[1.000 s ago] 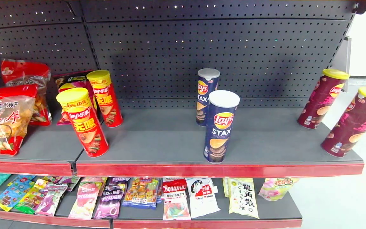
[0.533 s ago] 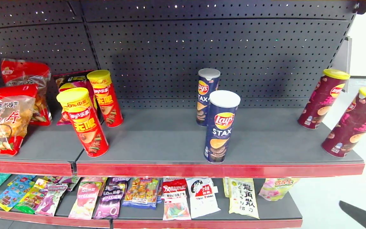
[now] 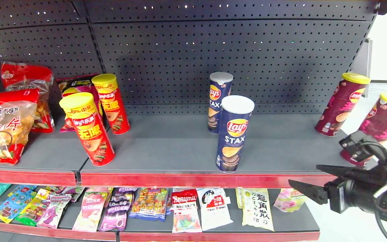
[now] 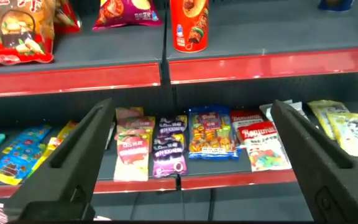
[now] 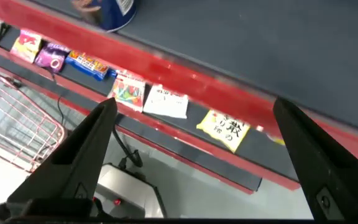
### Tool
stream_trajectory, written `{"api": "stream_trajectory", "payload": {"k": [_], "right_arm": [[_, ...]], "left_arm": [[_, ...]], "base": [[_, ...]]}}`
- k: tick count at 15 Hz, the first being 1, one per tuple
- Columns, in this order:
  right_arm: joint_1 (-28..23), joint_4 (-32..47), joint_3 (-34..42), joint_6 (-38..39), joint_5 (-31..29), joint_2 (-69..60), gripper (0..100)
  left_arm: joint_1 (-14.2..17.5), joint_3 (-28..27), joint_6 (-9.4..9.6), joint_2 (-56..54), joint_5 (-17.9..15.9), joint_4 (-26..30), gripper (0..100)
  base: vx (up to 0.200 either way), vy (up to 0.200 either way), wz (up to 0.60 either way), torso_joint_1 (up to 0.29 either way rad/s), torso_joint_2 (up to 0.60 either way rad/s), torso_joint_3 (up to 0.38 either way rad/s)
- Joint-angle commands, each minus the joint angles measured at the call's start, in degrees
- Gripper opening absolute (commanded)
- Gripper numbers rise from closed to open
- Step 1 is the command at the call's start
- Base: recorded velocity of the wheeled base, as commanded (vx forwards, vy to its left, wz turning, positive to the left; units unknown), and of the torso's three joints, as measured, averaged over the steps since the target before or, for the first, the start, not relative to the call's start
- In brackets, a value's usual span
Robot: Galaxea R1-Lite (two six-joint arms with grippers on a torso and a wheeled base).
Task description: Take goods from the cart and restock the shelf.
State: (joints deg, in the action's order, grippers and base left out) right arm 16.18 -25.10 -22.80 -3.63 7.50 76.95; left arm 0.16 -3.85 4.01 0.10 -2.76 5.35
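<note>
I am looking at the shelf, where two red cans are standing at the left beside red snack bags. Two blue cans are standing mid-shelf and two maroon cans at the right end. Flat packets are lying along the lower shelf.

The right tool is hanging wide open and empty just before the shelf's red front edge, with its arm partly covering the nearer maroon can. The left tool is gaping too, holding nothing and facing the lower shelf. The cart is sitting low beside the shelving, well apart from the cans.
</note>
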Motion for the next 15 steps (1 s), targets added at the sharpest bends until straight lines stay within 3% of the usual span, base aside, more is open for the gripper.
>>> {"api": "stream_trajectory", "payload": {"k": [1,15], "right_arm": [[0.7,-6.0,-2.3,0.0,-0.4,12.2,100],[6.1,-8.0,-14.0,1.1,-2.7,23.9,100]], "left_arm": [[0.0,0.0,0.03,0.1,0.0,0.0,100],[0.0,0.0,1.17,0.1,0.8,0.0,100]], "base": [[0.0,0.0,0.0,0.0,0.0,0.0],[0.0,0.0,0.0,0.0,0.0,0.0]]}}
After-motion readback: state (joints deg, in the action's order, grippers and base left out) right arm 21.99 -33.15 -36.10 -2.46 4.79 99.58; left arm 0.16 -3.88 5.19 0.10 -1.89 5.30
